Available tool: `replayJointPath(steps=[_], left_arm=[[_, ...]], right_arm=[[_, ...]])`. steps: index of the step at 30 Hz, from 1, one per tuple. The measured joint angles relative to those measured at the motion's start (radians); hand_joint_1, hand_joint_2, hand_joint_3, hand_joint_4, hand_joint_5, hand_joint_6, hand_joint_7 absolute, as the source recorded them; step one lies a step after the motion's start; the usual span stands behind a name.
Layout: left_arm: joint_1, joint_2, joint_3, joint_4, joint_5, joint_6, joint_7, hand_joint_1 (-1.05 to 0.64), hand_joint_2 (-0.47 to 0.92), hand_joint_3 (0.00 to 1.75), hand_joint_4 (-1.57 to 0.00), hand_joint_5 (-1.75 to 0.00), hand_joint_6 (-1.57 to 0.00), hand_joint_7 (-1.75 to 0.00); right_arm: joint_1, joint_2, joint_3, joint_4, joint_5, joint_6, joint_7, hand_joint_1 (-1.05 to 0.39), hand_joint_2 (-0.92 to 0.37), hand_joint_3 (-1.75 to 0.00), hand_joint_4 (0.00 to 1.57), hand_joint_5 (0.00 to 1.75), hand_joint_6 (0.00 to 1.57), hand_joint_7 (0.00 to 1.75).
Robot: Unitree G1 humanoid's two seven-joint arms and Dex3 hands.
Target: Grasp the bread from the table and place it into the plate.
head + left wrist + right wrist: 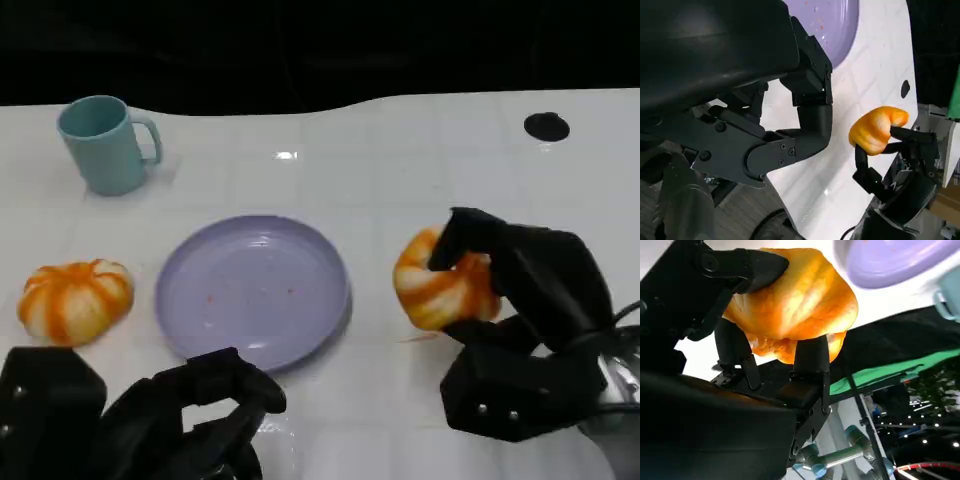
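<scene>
Starting at the surface's left edge, you have a second orange-and-white bread roll lying untouched, with a teal mug behind it near the far left corner. Your left hand hovers at the near edge just in front of the plate, holding nothing, its fingers curled shut.

In the middle sits the lavender plate, with only a few reddish specks in its well.

To the right of the plate, your right hand holds the bread, fingers wrapped over its top and far side; in the right wrist view the fingers press into the soft loaf from both sides. The bread appears raised just off the surface, though you cannot be sure from the head view.

The step in hand looks like the carry to the plate. Lift enough for the bread to pass over the plate's raised rim, move it leftward toward the centre of the well, and keep the squeeze light so the loaf does not deform or slip. Let go only once it is low over the well.

A small black spot lies near the far right corner. No brand, label or writing is readable anywhere.
</scene>
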Motion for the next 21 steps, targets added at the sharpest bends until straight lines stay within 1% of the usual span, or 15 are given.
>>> replayJointPath(steps=[3, 5, 9, 15, 18, 21], left_arm=[[0.001, -0.003, 0.000, -0.003, 0.000, 0.001, 0.004, -0.34, 0.81, 0.76, -0.70, -1.75, -0.62, -1.46], [0.002, -0.004, -0.002, -0.005, 0.000, 0.001, 0.004, -0.34, 0.81, 0.77, -0.70, -1.75, -0.61, -1.45], [0.002, -0.007, -0.005, -0.005, 0.000, 0.002, 0.005, -0.34, 0.81, 0.77, -0.69, -1.75, -0.61, -1.45], [0.000, -0.010, -0.007, -0.005, 0.000, 0.005, 0.006, -0.34, 0.81, 0.77, -0.69, -1.75, -0.61, -1.45], [0.000, -0.010, -0.011, -0.004, 0.001, 0.004, 0.007, -0.34, 0.81, 0.76, -0.69, -1.75, -0.61, -1.45], [0.003, -0.010, -0.014, -0.004, 0.002, 0.004, 0.008, -0.34, 0.81, 0.76, -0.68, -1.75, -0.60, -1.46]], right_arm=[[-0.024, 0.030, 0.015, 0.004, 0.006, -0.004, 0.009, -0.12, -0.32, -1.28, 0.99, 1.75, 0.72, 1.75], [-0.046, 0.055, 0.024, 0.026, 0.007, -0.009, 0.010, -0.14, -0.33, -1.30, 1.00, 1.75, 0.72, 1.75], [-0.094, 0.104, 0.052, 0.068, 0.007, -0.008, 0.018, -0.18, -0.31, -1.35, 1.00, 1.75, 0.71, 1.75], [-0.165, 0.177, 0.079, 0.168, 0.010, -0.010, 0.026, -0.17, -0.27, -1.32, 0.97, 1.75, 0.70, 1.75], [-0.188, 0.202, 0.093, 0.217, 0.011, -0.018, 0.024, -0.18, -0.31, -1.34, 0.95, 1.75, 0.69, 1.75], [-0.204, 0.215, 0.094, 0.241, 0.014, -0.018, 0.025, -0.19, -0.31, -1.35, 0.93, 1.75, 0.67, 1.75]])
